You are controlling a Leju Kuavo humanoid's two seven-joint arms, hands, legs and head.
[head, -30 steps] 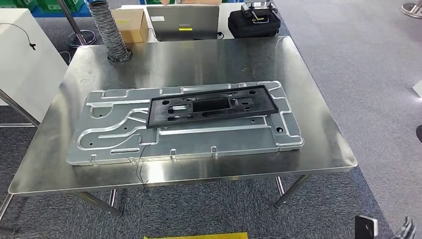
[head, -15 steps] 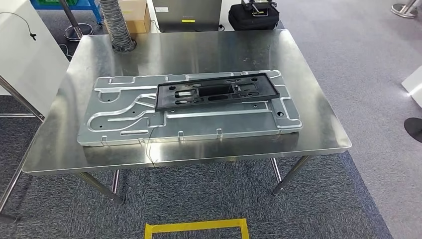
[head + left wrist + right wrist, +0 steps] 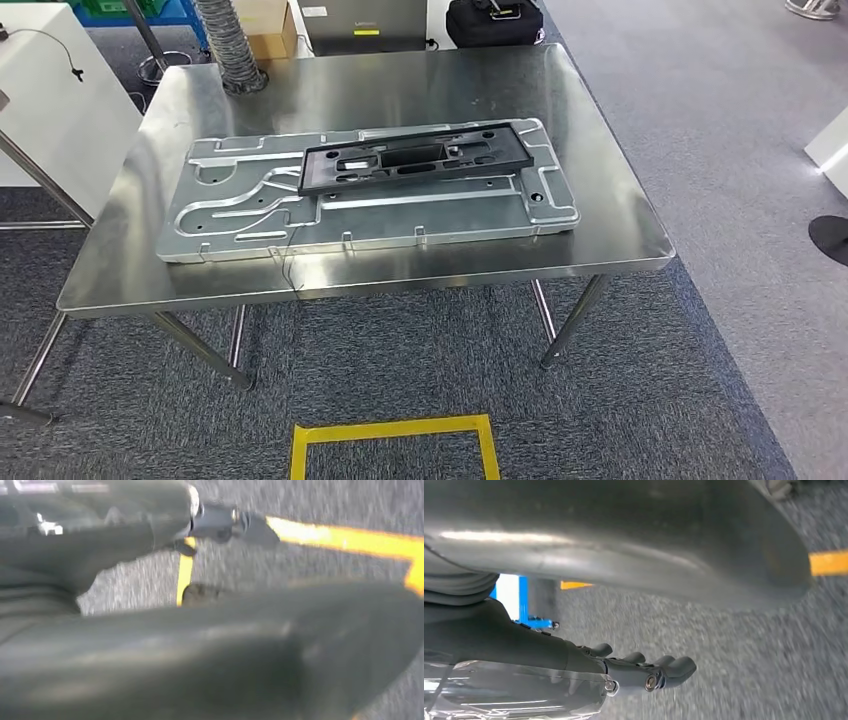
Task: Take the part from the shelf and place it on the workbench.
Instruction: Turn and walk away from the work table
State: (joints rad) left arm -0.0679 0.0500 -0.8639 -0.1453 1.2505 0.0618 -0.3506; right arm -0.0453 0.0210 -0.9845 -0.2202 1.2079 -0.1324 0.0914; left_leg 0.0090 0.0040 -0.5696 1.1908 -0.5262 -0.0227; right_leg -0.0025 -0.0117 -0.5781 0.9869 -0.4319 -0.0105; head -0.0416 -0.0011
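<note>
A black plastic frame part lies flat on a large silver stamped metal plate, toward the plate's far right. The plate rests on the steel workbench. My left hand hangs over grey carpet with its thumb and fingers apart and nothing in it. My right hand also hangs over the carpet, its fingers stretched out and holding nothing.
On the floor in front of the workbench is a yellow tape square. A ribbed hose comes down onto the bench top at its back left. Behind the bench stand a cardboard box, a grey case and a black bag. A white cabinet stands at the left.
The camera has drawn back from the workbench, which now sits higher and smaller in view with more carpet and tape showing. My right hand has left the lower right corner of the head view.
</note>
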